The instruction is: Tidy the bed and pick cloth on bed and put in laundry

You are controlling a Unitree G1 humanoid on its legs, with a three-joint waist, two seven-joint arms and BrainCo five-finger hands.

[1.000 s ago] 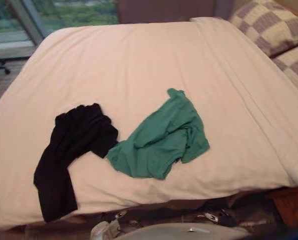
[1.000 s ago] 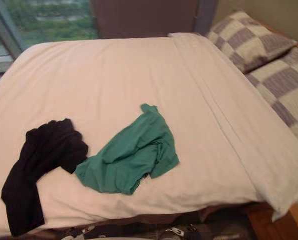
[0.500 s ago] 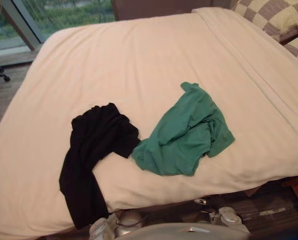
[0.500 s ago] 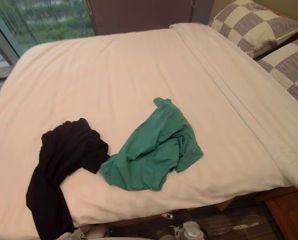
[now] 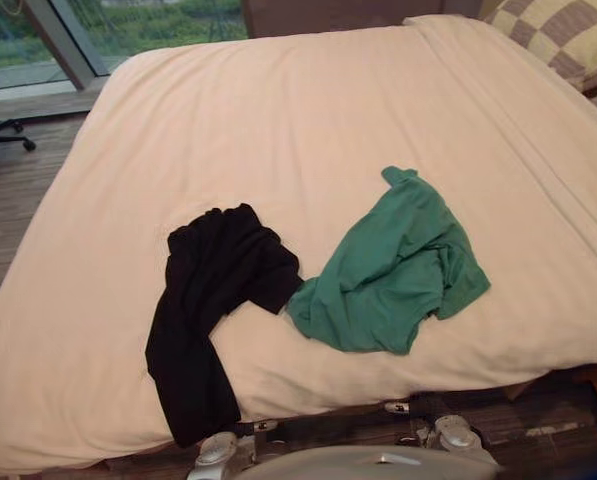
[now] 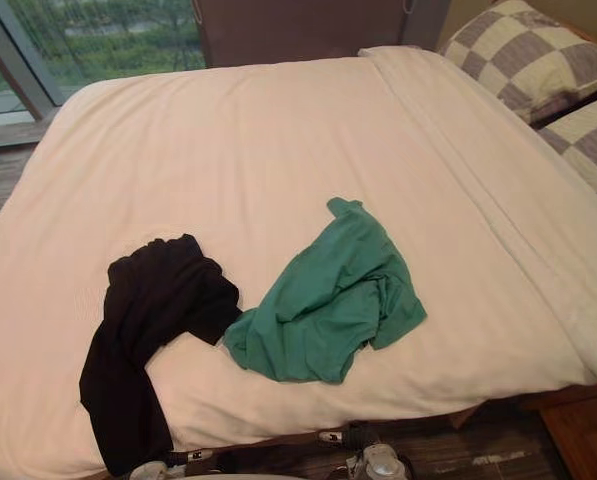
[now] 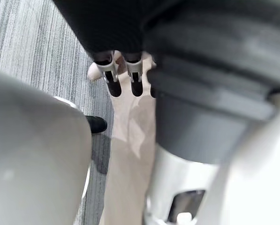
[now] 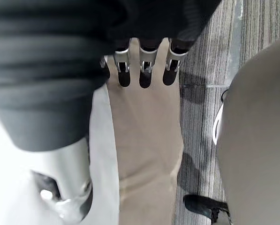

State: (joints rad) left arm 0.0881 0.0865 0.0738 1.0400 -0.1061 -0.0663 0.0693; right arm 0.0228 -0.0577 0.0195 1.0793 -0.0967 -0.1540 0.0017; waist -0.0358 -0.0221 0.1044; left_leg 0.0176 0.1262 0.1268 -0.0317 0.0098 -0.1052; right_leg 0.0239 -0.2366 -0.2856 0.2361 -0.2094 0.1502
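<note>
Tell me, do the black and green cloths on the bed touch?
Touching. The left eye view shows the black cloth meeting the green cloth edge to edge, with no gap.

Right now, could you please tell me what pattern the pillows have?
The fabric pillows are checked grey and cream, clearest in the right eye view.

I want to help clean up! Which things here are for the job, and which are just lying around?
For the job: black cloth, green cloth, the bed they lie on, and the left hand and right hand, both open, at the near edge of the bed.

Just lying about: checkered pillows, office chair.
</note>
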